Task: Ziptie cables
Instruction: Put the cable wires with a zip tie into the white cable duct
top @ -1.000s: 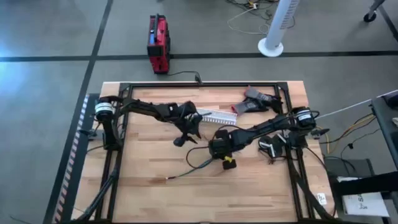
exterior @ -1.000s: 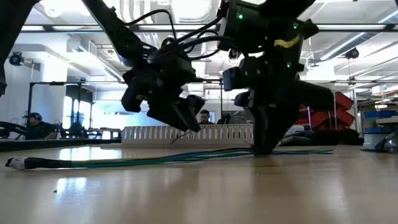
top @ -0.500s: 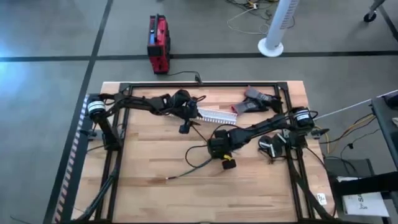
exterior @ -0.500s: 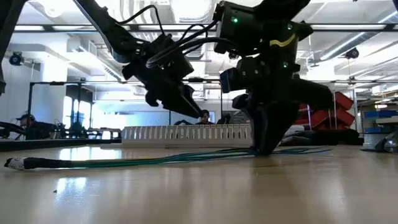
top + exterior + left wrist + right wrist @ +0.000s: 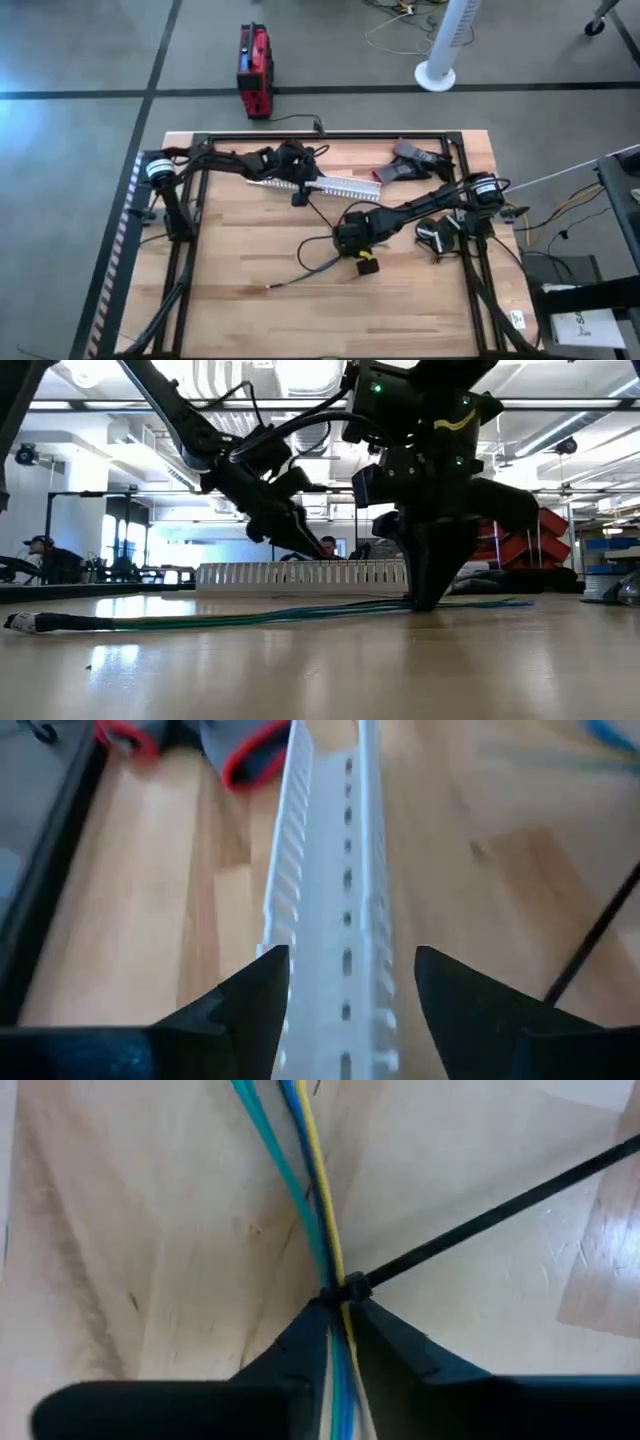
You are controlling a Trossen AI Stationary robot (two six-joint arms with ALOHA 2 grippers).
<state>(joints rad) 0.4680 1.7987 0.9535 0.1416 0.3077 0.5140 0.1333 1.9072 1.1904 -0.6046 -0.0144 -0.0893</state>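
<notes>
Wood table [image 5: 230,260] in an open workshop, red toolbox [image 5: 254,70] on the floor behind it. White slotted channel [image 5: 345,186] lies toward the far side. Left gripper [image 5: 345,995] hangs over the channel's middle, fingers spread wide, holding nothing. Right gripper [image 5: 338,1320] is mid-table, pinched tight on the cables [image 5: 300,1170], just at the ziptie [image 5: 480,1215] head already looped round them. Ziptie tail sticks out free. Risk: loop looks untightened; if the right grip slips, thin wires fan out or the tie slides along the bundle.
</notes>
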